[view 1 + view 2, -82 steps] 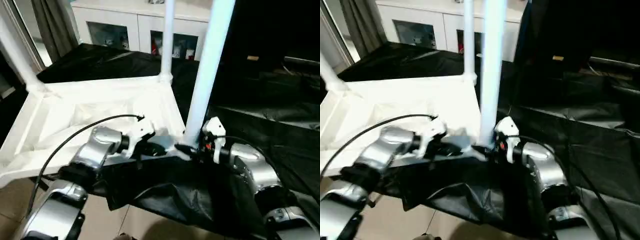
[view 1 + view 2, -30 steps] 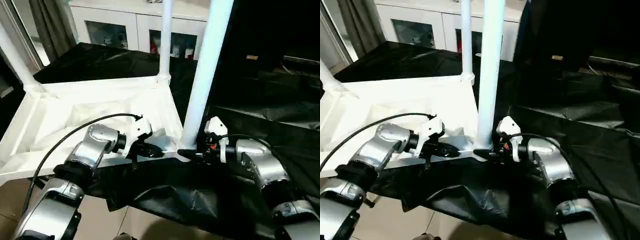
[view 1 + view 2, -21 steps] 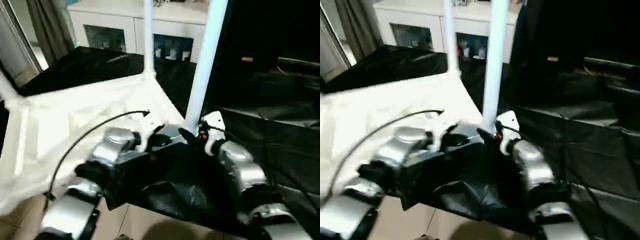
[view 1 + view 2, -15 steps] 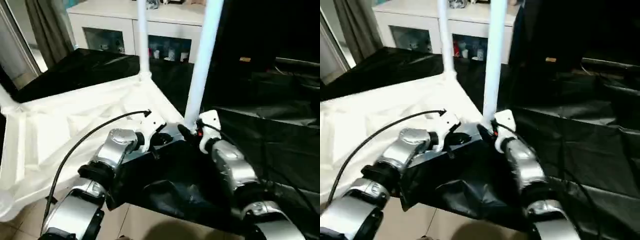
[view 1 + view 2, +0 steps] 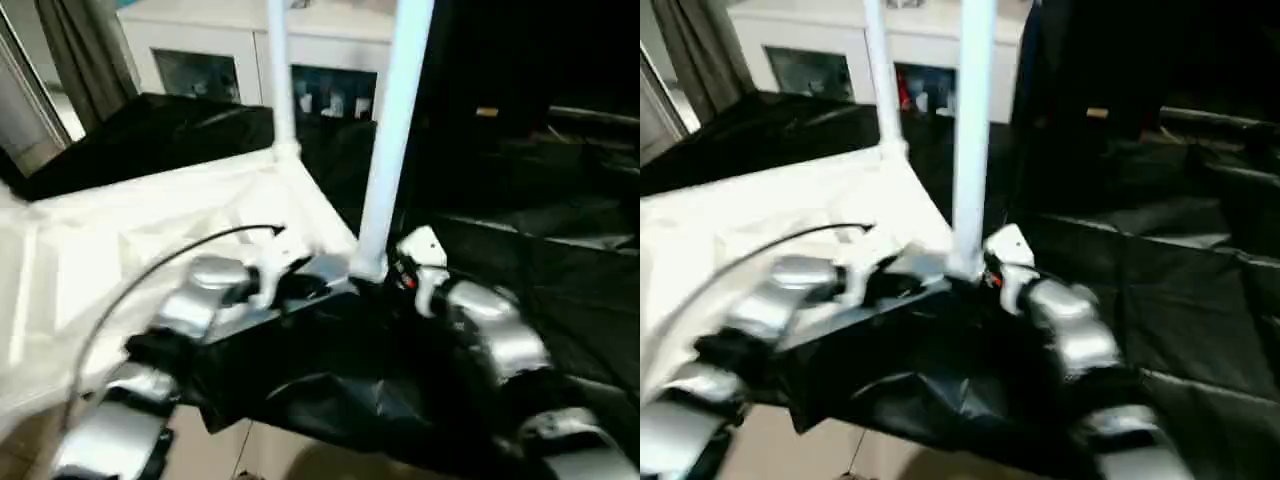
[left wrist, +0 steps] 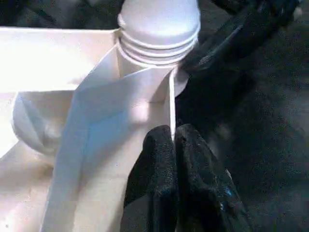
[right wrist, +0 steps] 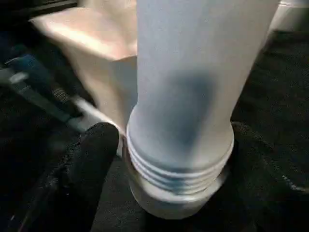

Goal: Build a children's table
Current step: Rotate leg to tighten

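Currently the children's table (image 5: 150,230) lies upside down on a surface draped in black sheeting (image 5: 560,250), its ribbed underside facing up and its left part reaching past the surface's near-left edge. Two legs stand upright from its right-hand corners: the near leg (image 5: 385,130) rises from the near right corner socket (image 7: 178,193), and the far leg (image 5: 280,75) rises from the far right corner.

The left hand (image 6: 175,159) is at the table's near rim (image 6: 120,111), just left of the near leg. In the left wrist view its two black fingers (image 6: 154,174) are pressed together on a thin upright white edge of the rim, pinching it just beside the threaded base of the leg. A black cable (image 5: 180,255) arcs from the left forearm over the underside.

The right hand (image 7: 178,159) is at the foot of the near leg, on its right side. In the right wrist view one black finger (image 7: 91,159) lies against one side of the leg just above the threaded rings, and dark material shows at the other side; the hand brackets the leg base, but whether it actually grips cannot be told.

A white cabinet (image 5: 210,50) with glass doors stands at the far side, beyond the surface, and a grey curtain (image 5: 75,50) hangs at far left.
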